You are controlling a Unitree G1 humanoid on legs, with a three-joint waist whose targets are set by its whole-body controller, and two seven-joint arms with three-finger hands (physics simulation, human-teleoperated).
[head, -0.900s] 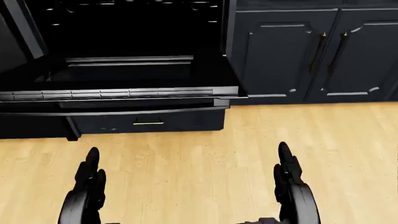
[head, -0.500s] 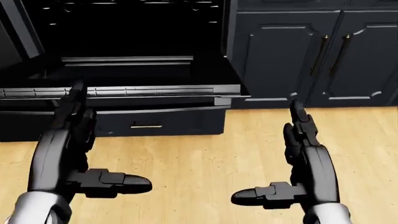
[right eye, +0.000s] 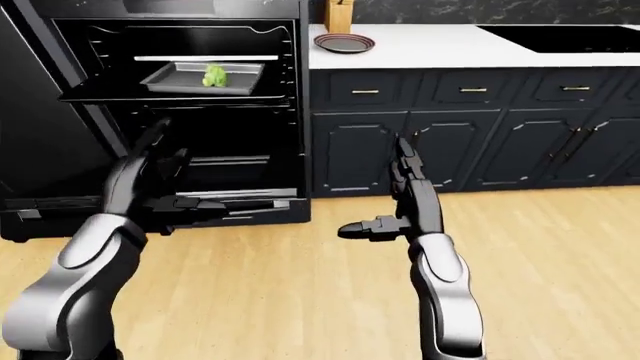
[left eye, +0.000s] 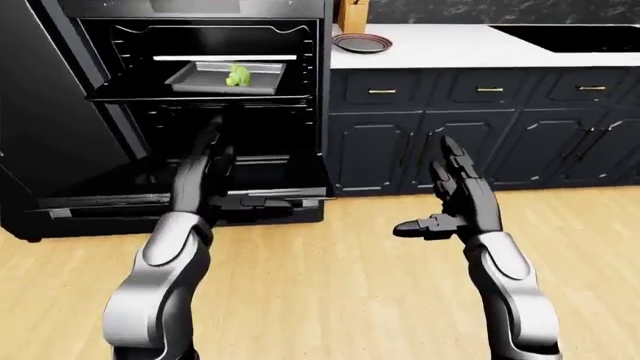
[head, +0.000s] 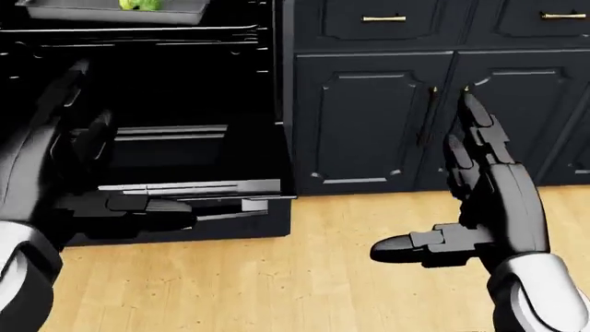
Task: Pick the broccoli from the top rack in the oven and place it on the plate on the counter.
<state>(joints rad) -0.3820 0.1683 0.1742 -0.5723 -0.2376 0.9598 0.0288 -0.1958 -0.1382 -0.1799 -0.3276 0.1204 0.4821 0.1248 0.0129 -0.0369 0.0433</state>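
Upper left of left-eye view: broccoli on tray, top oven rack, untouched. Plate empty on tabletop. Left hand and right hand raised, fingers spread, holding nothing. Pick and place both pending.

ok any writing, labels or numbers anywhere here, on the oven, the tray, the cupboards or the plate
None can be read.
oven: no brand, dial marks or display in view.
tray with the broccoli: plain metal.
cupboards: only brass handles.
plate on the counter: plain.
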